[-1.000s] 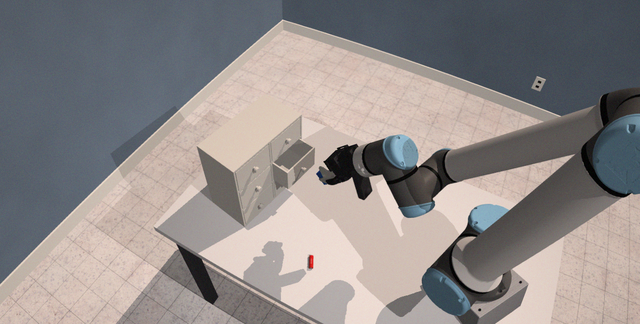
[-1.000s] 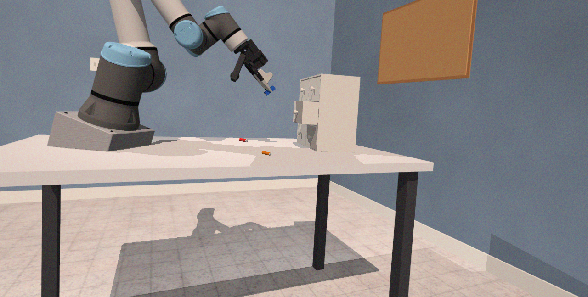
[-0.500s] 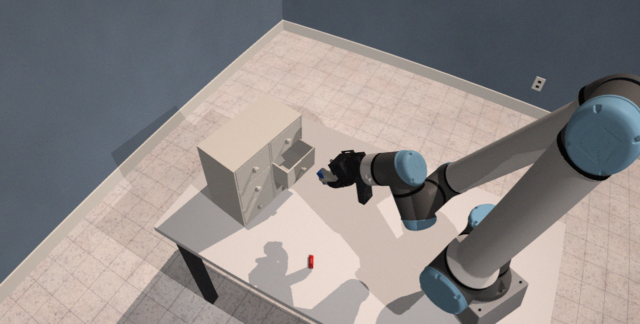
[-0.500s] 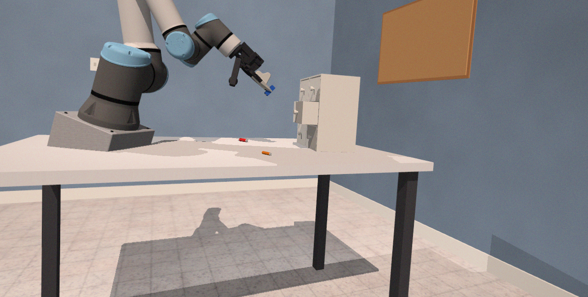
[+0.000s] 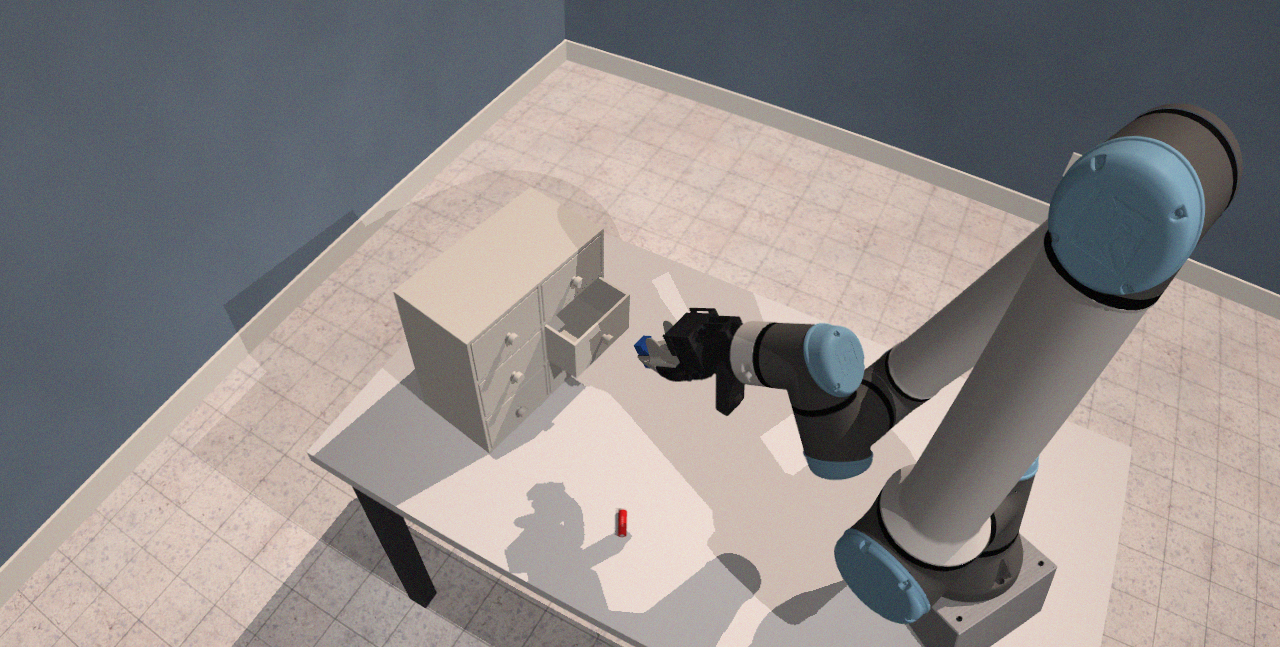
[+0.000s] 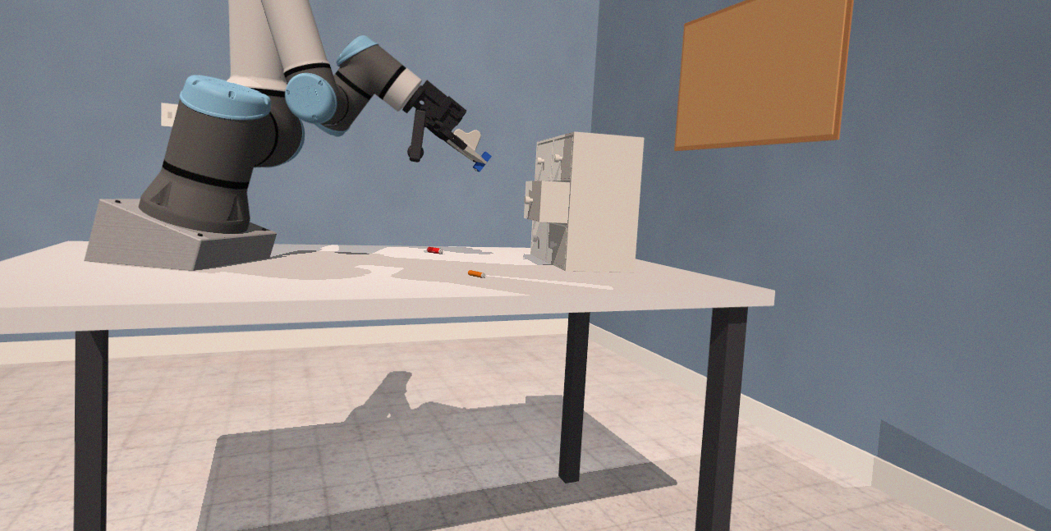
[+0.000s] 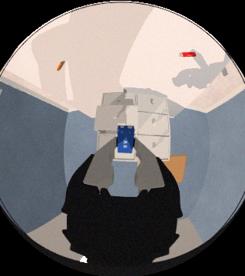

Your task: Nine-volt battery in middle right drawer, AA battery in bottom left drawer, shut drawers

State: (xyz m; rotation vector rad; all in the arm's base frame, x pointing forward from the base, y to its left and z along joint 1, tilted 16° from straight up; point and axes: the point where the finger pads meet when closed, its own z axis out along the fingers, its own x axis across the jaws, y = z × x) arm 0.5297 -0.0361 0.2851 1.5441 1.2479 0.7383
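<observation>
The beige chest [image 5: 501, 312] stands upright at the far left of the table, and its middle-row right drawer [image 5: 588, 321] is pulled out and looks empty. My gripper [image 5: 651, 353] is shut on the blue nine-volt battery [image 5: 641, 346] and holds it in the air in front of that drawer, a short way off. In the side view the battery [image 6: 479, 164] hangs slightly above the open drawer [image 6: 547, 200]. The wrist view shows the battery [image 7: 125, 139] between my fingers with the chest behind it. A small orange cylinder [image 6: 476, 274] lies on the table; in the overhead view my arm hides it.
A small red cylinder [image 5: 622, 521] lies near the table's front edge, also seen in the side view [image 6: 434, 249]. The other drawers of the chest are shut. My arm's base [image 5: 975, 580] sits at the right end of the table.
</observation>
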